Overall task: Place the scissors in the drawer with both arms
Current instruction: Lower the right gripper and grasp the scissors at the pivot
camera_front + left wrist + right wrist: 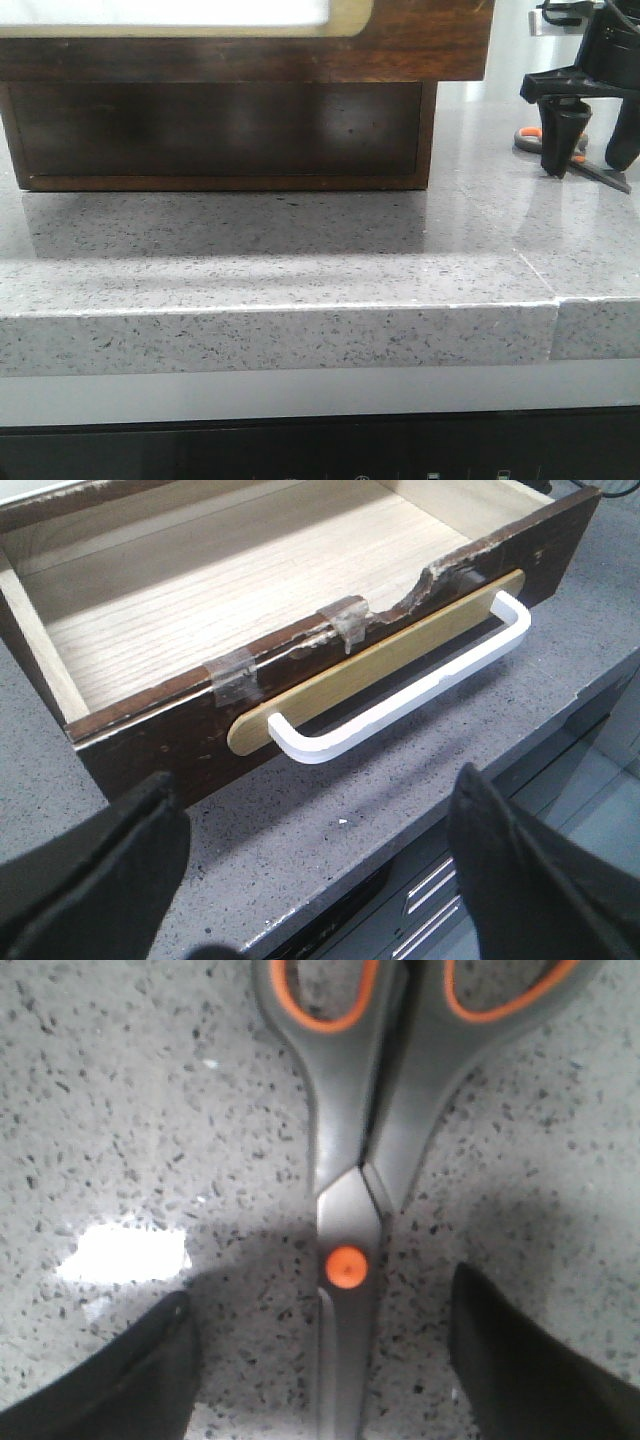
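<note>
With drawer point(250, 590) already pulled open before the spread left gripper point(315, 880), lower the spread right gripper point(320, 1360) straight down astride the scissors point(350, 1160) lying on the counter point(300, 260), closing squarely near the pivot.

Cut off and hidden parts

In the front view the right gripper point(590, 160) covers the middle of the scissors point(527, 138), and the drawer point(300, 25) runs off the top edge. The right wrist view crops the finger loops and blade tips of the scissors point(345, 1190); the left wrist view shows only two fingertips point(100, 870) of the left gripper point(320, 880).
</note>
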Controlling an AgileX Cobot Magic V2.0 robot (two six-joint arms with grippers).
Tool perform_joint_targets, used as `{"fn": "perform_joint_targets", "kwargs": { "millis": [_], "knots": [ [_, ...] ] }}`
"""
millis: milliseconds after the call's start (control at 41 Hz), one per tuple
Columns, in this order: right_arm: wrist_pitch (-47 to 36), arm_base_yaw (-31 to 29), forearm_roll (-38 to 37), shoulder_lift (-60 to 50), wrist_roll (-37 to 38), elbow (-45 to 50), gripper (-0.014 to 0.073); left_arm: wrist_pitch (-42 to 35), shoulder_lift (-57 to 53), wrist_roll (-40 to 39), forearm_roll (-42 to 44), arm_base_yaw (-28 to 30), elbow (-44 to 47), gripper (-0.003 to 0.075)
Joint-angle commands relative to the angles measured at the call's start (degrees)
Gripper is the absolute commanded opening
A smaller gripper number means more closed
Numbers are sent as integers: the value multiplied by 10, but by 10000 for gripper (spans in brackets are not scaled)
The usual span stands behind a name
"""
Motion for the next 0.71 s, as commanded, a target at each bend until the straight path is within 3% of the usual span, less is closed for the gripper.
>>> {"fn": "perform_joint_targets", "kwargs": {
  "millis": [0, 98, 268, 341, 463, 683],
  "knots": [
    [-25, -4, 1, -23, -4, -18, 535, -45, 4, -7, -2, -4, -18, 526],
    [-25, -4, 1, -21, -4, -18, 442, -45, 4, -7, -2, -4, -18, 526],
    [-26, -4, 1, -21, -4, -18, 148, -45, 4, -7, -2, -4, -18, 526],
    [-28, -4, 1, -21, -4, -18, 65, -45, 4, -7, -2, -4, -18, 526],
    [-28, -4, 1, -21, -4, -18, 1, -45, 4, -7, -2, -4, -18, 526],
    [19, -4, 1, -29, -4, -45, -4, -46, 4, -7, -2, -4, -18, 526]
  ]
}}
